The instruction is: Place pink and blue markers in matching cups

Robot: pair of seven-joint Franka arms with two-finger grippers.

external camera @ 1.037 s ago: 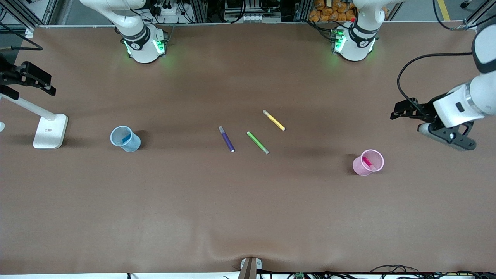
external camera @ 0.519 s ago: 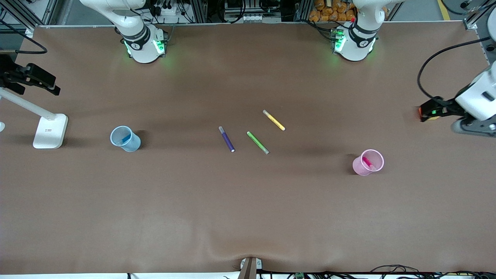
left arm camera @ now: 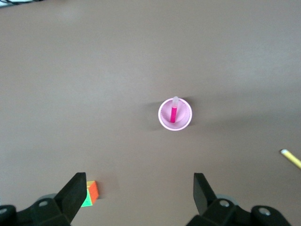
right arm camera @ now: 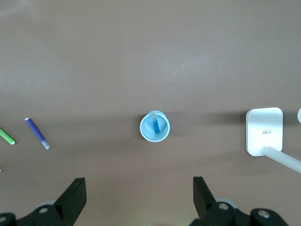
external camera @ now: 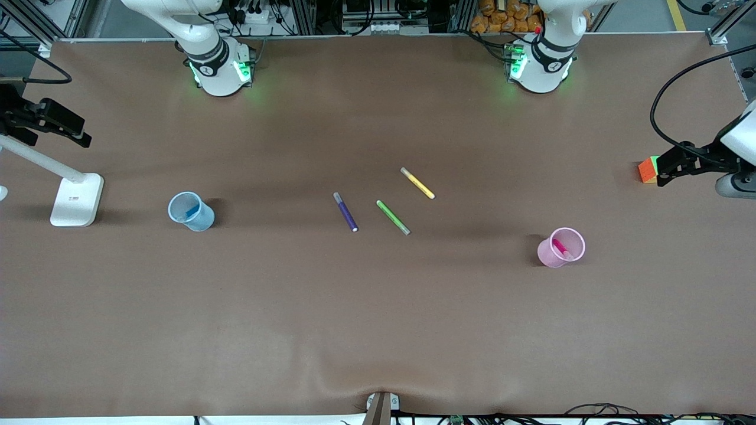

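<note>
The pale pink cup (external camera: 561, 248) stands upright toward the left arm's end of the table, and the pink marker (external camera: 560, 247) leans inside it. In the left wrist view the pink cup (left arm camera: 175, 114) and the pink marker (left arm camera: 173, 112) show from above. My left gripper (left arm camera: 139, 181) hangs open and empty high over the table by that end. The pale blue cup (external camera: 190, 211) stands toward the right arm's end with the blue marker (external camera: 192, 208) in it. The right wrist view looks down on the blue cup (right arm camera: 154, 126) and the blue marker (right arm camera: 154, 124). My right gripper (right arm camera: 138, 181) is open and empty, high above.
A purple marker (external camera: 345, 211), a green marker (external camera: 393, 217) and a yellow marker (external camera: 417, 183) lie mid-table between the cups. A small orange-and-green cube (external camera: 648, 170) sits near the left arm's end. A white stand (external camera: 75, 200) rests beside the blue cup at the right arm's end.
The left arm has drawn back toward its end of the table, uncovering the orange-and-green cube. The right arm has barely shifted. Cups and markers have not moved.
</note>
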